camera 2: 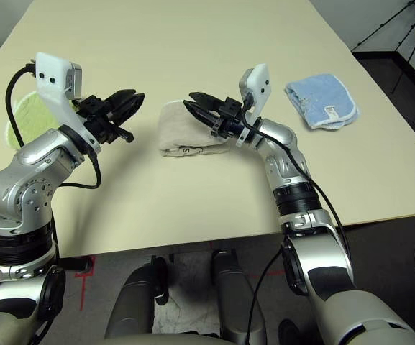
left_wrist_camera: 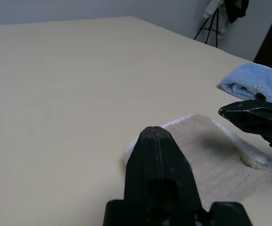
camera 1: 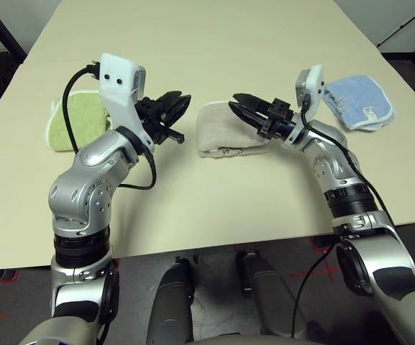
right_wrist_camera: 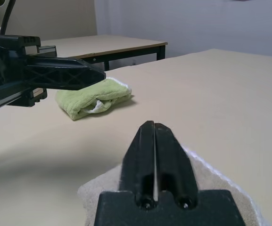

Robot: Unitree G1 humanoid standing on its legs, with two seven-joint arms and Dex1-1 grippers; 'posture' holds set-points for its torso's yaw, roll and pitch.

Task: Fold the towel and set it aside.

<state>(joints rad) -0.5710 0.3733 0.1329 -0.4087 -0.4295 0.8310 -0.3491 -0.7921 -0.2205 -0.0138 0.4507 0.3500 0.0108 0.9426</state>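
The robot had silver forearms [camera 1: 83,194] with ribbed black bands [camera 1: 83,248], white plastic brackets [camera 1: 121,90] marked by small dark screws, black cables [camera 1: 68,108] looping from them, and tools [camera 1: 170,111] [camera 1: 237,104] with two tapered black fingers apiece.

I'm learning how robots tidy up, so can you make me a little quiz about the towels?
1. True or false: the beige towel lies between the green towel and the blue towel.
2. How many robot arms reach over the table?
3. Which towel is nearest the robot's left arm: A beige, B green, C blue?

Key: 1 true; 2 two; 3 B.
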